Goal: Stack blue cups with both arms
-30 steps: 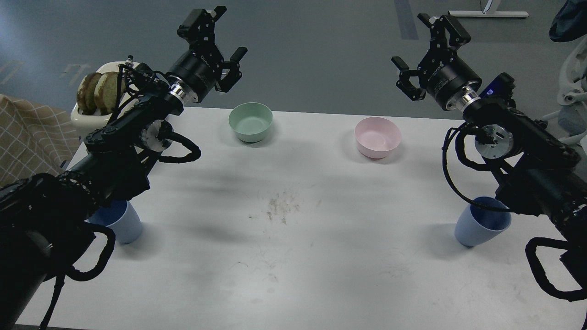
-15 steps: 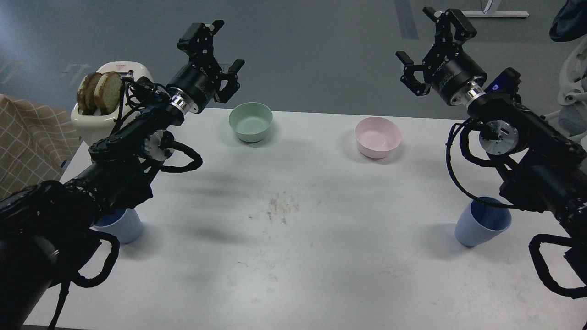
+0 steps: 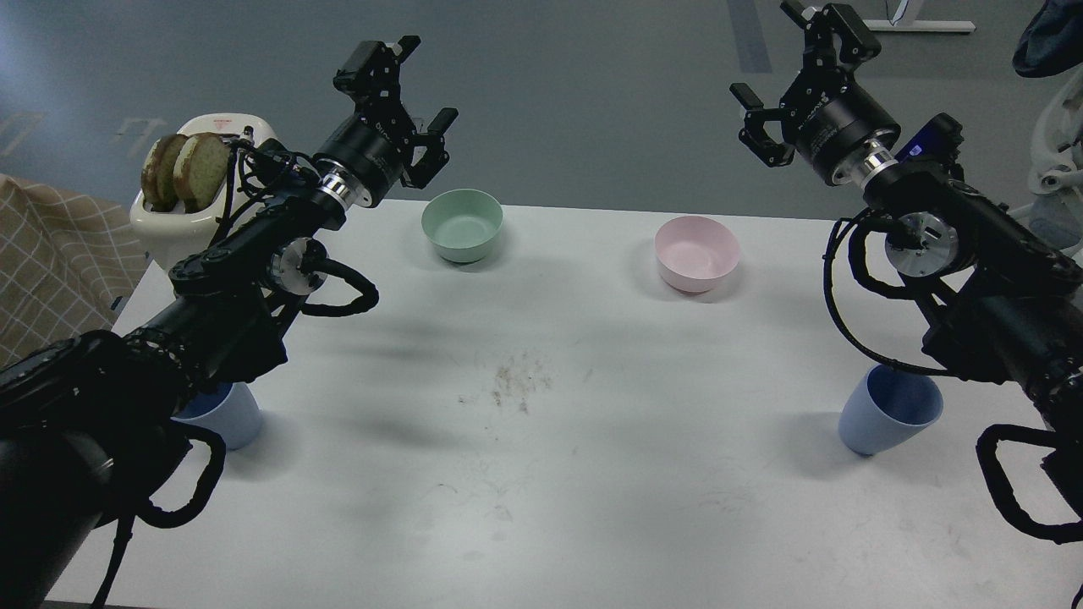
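We hold our left hand [image 3: 404,89] and right hand [image 3: 799,72] spread and empty above the worktop [image 3: 541,474], where both blue cups [image 3: 222,414] [image 3: 890,409], the green bowl [image 3: 462,224] and pink bowl [image 3: 696,253] stand empty, well apart.

Left blue cup [image 3: 227,414] half hidden behind left arm [image 3: 228,279].

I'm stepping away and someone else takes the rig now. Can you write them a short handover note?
Left gripper: open, empty, raised over the table's far left edge.
Right gripper: open, empty, raised beyond the far right edge.
Left blue cup: upright near the front left, partly hidden under the left arm.
Right blue cup: upright, front right, below the right arm.
Done: nothing grasped.
Left: pick up both cups, nest one in the other.
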